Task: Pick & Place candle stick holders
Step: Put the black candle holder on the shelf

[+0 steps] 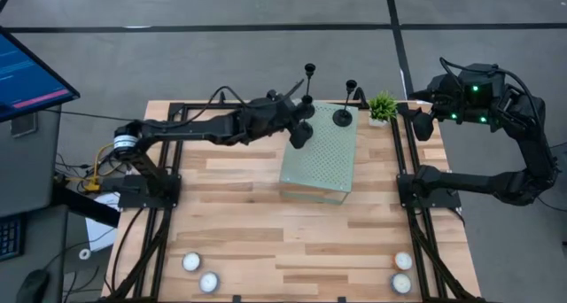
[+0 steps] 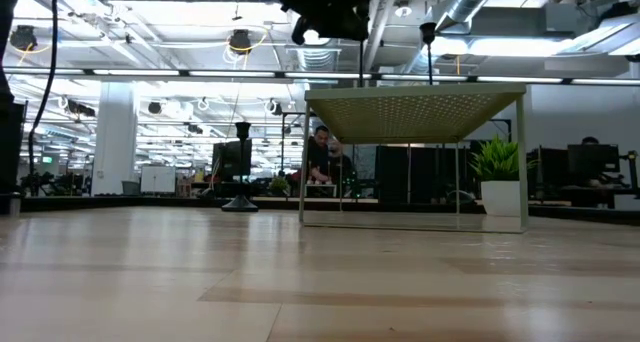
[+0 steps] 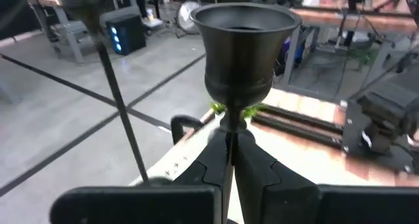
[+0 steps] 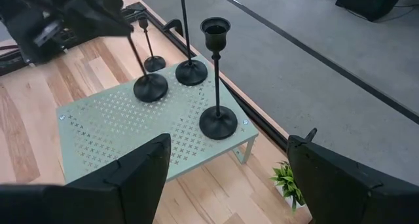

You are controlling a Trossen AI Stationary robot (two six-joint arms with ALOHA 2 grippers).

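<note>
Left pincer clenched on a black candlestick — thin stem, flared cup.

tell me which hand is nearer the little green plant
Right. The right hand, open, hangs just beside the plant off the table's edge; the left hand, shut on a candlestick, is across the green stand.

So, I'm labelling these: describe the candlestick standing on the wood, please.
Find the green stand on the table. Beside it, a black candlestick stands on bare wood. The other three candlesticks are over the stand, one in the left gripper.
</note>
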